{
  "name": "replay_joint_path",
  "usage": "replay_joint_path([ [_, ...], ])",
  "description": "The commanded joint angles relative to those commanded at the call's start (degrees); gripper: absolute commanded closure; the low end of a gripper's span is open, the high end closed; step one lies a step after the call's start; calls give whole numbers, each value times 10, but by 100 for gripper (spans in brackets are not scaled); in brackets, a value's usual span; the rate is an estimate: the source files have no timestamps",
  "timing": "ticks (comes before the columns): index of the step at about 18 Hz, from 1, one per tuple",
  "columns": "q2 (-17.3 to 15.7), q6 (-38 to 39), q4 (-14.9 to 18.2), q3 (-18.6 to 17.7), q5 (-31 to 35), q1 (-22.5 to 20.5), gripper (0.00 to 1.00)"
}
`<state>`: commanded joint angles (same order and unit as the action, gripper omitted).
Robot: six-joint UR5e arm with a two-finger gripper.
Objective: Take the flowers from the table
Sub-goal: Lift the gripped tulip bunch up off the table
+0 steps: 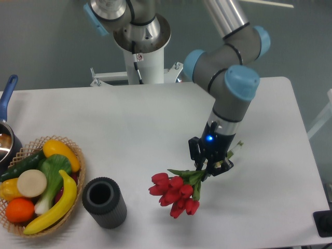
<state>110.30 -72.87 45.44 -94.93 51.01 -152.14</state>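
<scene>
On the tabletop (pixel 129 124), a basket (pixel 78 166) of fruit and vegetables sits at the near left, with a pot (pixel 6 142) just behind it at the left edge. A cylinder (pixel 105 202) stands just right of the basket. The flowers (pixel 175 193) hang further right, near the front, their stems in the claw (pixel 211 167).

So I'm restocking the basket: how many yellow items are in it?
3 in the basket: a banana along the front right, a pepper at the top, another yellow piece at left. More may be hidden.
</scene>
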Motion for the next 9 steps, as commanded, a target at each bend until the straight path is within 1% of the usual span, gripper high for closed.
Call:
replay_joint_path([
  [3, -18, 6, -3, 1, -68, -19, 71],
  [7, -24, 7, -3, 2, -171, -59, 71],
  [9, -24, 12, -3, 4, -226, -69, 71],
])
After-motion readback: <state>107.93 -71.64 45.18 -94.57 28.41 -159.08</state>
